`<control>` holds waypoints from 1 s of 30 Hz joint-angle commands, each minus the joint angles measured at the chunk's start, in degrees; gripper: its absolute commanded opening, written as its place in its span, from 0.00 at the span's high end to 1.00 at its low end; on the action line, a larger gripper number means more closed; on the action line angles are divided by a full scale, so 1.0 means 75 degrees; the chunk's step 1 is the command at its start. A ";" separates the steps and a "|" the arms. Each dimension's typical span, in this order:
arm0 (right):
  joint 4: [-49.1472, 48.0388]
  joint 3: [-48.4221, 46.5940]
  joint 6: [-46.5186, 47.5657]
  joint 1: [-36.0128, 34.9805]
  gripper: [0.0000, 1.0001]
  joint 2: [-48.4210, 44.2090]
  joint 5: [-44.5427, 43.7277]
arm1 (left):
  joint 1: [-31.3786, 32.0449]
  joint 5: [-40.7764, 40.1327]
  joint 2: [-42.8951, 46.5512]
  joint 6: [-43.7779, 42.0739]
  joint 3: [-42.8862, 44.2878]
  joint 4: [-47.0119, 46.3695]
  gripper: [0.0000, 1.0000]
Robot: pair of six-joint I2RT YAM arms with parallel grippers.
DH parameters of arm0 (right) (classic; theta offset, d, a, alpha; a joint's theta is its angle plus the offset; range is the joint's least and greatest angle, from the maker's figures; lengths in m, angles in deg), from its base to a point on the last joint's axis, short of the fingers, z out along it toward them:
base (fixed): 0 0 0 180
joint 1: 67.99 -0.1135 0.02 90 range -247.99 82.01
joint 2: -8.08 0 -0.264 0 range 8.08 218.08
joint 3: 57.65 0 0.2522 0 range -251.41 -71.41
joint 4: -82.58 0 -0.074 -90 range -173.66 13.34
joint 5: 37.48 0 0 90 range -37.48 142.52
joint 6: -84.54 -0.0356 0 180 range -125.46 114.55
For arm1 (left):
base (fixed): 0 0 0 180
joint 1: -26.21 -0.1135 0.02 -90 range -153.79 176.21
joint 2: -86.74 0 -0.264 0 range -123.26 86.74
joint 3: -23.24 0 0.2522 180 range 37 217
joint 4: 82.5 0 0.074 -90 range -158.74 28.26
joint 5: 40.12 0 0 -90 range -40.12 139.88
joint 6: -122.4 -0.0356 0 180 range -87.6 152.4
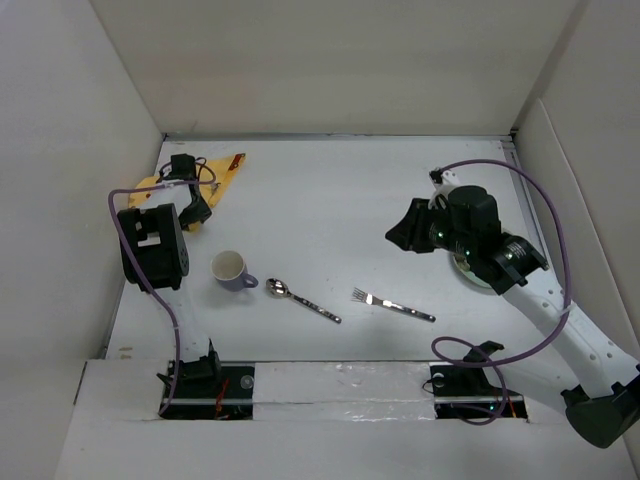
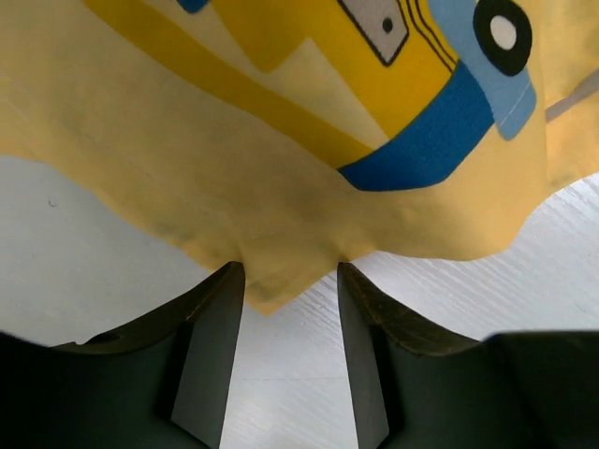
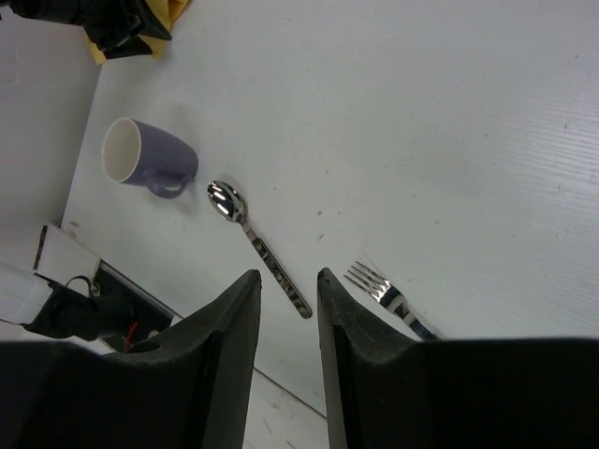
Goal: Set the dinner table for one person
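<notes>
1. The dinner table (image 1: 330, 200), a broad white surface walled in by white panels, fills the overhead view, with both arms reaching over it from the near edge.
2. A yellow placemat (image 1: 228, 168) printed with cartoon cars lies bunched in the table's far left corner.
3. The left gripper (image 2: 285, 276) sits at the placemat's near edge. Its two dark fingers are spread, and a fold of the yellow cloth hangs into the gap at their tips without being pinched.
4. A purple mug (image 1: 229, 269) with a white inside stands on the left side of the table, handle toward the spoon.
5. A spoon (image 1: 300, 299) lies just to the right of the mug, bowl nearest the mug and handle angled toward the near edge.
6. A fork (image 1: 392, 305) lies apart from the spoon, farther right, tines pointing left.
7. The right gripper (image 3: 288, 276) hangs above bare table on the right side, its fingers parted by a narrow gap with nothing between them.
8. A pale round object (image 1: 466, 266), possibly a plate, shows beneath the right arm, mostly hidden by it.
</notes>
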 commanded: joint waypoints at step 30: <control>-0.0975 -0.1095 -0.0075 -0.0006 0.97 0.0548 0.0134 | 0.2217 0.4079 0.1666 0.1129 0.5651 0.0558 1.00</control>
